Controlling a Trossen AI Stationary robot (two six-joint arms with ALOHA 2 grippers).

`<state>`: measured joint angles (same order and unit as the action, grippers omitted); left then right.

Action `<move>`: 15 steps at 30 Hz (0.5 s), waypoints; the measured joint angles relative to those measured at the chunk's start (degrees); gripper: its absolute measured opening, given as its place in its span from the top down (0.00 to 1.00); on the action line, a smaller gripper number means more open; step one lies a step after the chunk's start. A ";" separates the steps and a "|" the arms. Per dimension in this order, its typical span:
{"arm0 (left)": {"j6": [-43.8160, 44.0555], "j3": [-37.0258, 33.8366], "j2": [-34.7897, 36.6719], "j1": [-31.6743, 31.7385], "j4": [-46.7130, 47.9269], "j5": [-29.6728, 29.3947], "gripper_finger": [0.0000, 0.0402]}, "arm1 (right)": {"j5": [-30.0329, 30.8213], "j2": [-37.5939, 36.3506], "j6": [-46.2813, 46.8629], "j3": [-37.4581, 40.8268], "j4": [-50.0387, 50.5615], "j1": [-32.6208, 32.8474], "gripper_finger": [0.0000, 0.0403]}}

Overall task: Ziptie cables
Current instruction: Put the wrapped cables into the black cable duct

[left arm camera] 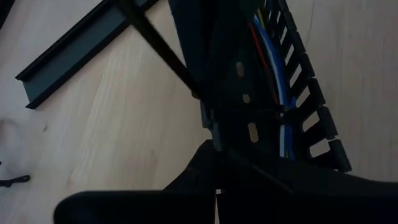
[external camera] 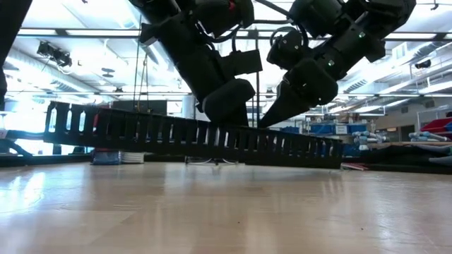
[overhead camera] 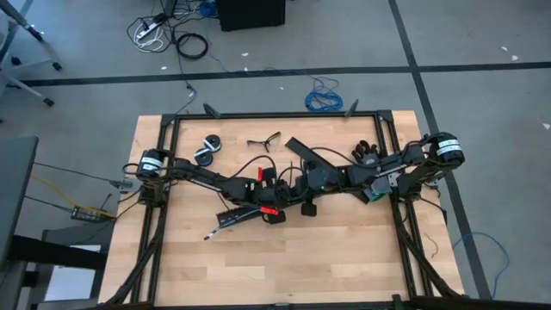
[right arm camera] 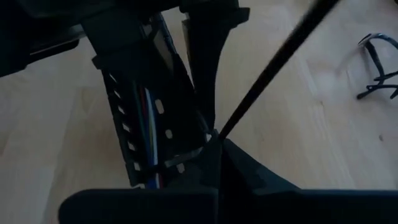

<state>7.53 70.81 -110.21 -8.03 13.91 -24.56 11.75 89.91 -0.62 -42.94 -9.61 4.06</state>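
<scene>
The left gripper [left arm camera: 214, 134] and right gripper [right arm camera: 214, 140] are closed on a ziptie [right arm camera: 273, 65] around the cables [left arm camera: 273, 74], laid mid-table in a perforated black channel [external camera: 191, 134]. Safety glasses [overhead camera: 263, 139] and a black strip [left arm camera: 74, 56] lie nearby; wire colours are shown only by wrist views.

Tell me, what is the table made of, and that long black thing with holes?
The table looks like pale wood with a smooth finish: board seams and grain show. The slotted black channel seems matte plastic, judging by its thin, evenly cut fingers, though painted metal is possible.
</scene>
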 joint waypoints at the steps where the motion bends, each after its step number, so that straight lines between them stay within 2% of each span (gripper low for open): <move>1: 0.01 0.00 0.00 0.00 -0.02 0.03 1.00 | 0.06 0.00 0.26 0.00 0.00 0.20 1.00; 15: 0.00 0.00 0.00 0.00 -0.37 0.03 1.00 | 1.89 0.02 0.11 0.02 0.32 1.20 1.00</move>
<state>7.53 70.81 -110.21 -8.03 13.55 -24.52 13.64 89.93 -0.51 -42.92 -9.28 5.26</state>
